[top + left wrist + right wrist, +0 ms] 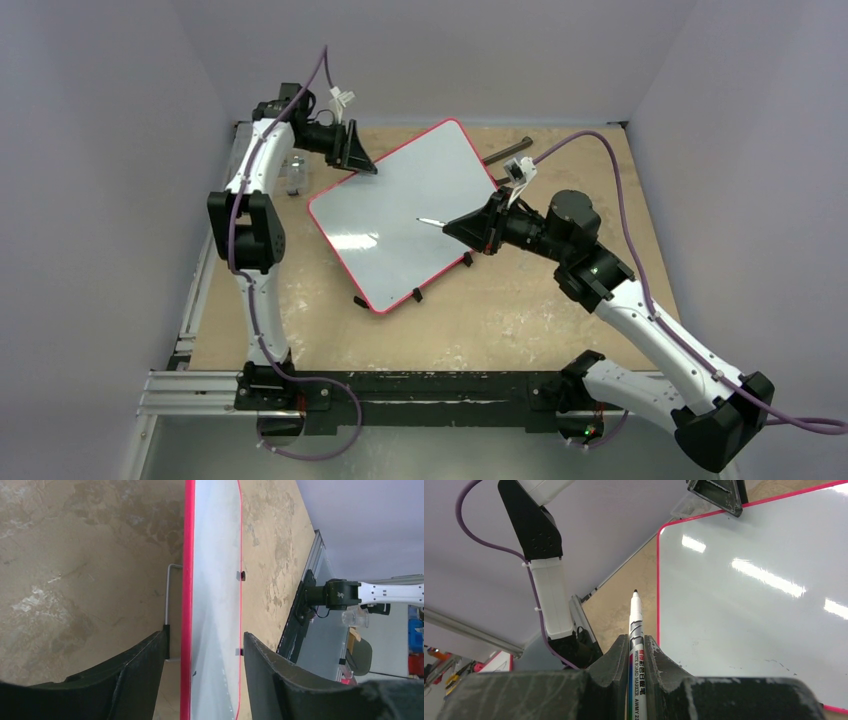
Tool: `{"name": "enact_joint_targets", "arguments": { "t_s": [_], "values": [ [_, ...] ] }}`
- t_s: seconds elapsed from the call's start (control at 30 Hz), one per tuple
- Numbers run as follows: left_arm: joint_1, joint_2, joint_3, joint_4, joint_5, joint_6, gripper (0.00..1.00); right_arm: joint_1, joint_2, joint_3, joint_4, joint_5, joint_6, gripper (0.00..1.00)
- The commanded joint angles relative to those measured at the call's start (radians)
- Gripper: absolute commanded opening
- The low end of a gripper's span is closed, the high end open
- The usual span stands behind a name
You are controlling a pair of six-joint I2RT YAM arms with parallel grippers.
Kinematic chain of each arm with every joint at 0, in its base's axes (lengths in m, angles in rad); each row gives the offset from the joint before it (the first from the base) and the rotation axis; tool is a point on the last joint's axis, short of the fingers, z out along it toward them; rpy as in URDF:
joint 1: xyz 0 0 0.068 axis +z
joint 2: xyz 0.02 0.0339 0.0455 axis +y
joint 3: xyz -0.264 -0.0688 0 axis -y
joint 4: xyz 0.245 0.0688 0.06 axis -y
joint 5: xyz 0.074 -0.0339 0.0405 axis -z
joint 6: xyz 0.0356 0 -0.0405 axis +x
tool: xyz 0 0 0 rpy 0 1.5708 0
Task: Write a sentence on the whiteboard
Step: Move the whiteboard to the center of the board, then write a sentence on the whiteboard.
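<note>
Two tools on the job, and neither one has me relaxed. The whiteboard (pixel 400 215) lies skewed on the counter (pixel 520 310), one corner pointing to the far wall, and not a stroke of the sentence is on it. My left tool (pixel 368 168) sits at the board's far-left edge. From its own camera the jaws stand half-wide astride the red rim, and I can't see either finger pressed home, so I treat that edge as unheld. My right tool (pixel 465 228) is clamped narrow on the marker (pixel 432 221), cap off, nib pointing out over the middle of the white face. The nib hovers well clear of the surface. What worries me: if I start the first letter with that edge loose, I judge the drag of the nib will push the board across the counter and smear the line. The board also seems to rest on its small black clips along the near edge, so a hard press may rock it. The marker is slim and held near its middle; too much downward force could pivot it in the jaws. And a crooked pinch by the left tool might lift the edge.
</note>
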Motion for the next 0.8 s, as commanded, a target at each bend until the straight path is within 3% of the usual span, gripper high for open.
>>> {"name": "enact_joint_targets", "arguments": {
  "t_s": [0.0,0.1,0.43,0.73,0.77],
  "values": [
    [-0.019,-0.014,-0.033,-0.044,0.049,0.063,0.56,0.000,-0.006,0.034,0.024,-0.026,0.017,0.00],
    [-0.029,-0.006,-0.041,-0.067,0.042,0.075,0.54,0.000,-0.005,0.030,0.034,-0.040,0.028,0.00],
    [-0.043,-0.013,-0.041,-0.075,0.003,0.089,0.35,0.000,-0.022,0.025,0.027,-0.037,0.028,0.00],
    [-0.063,-0.050,-0.036,-0.082,-0.046,0.111,0.00,0.000,-0.027,0.019,0.030,-0.039,0.030,0.00],
    [-0.066,-0.057,-0.036,-0.083,-0.056,0.111,0.00,0.000,-0.027,0.018,0.030,-0.039,0.029,0.00]
  ]
}}
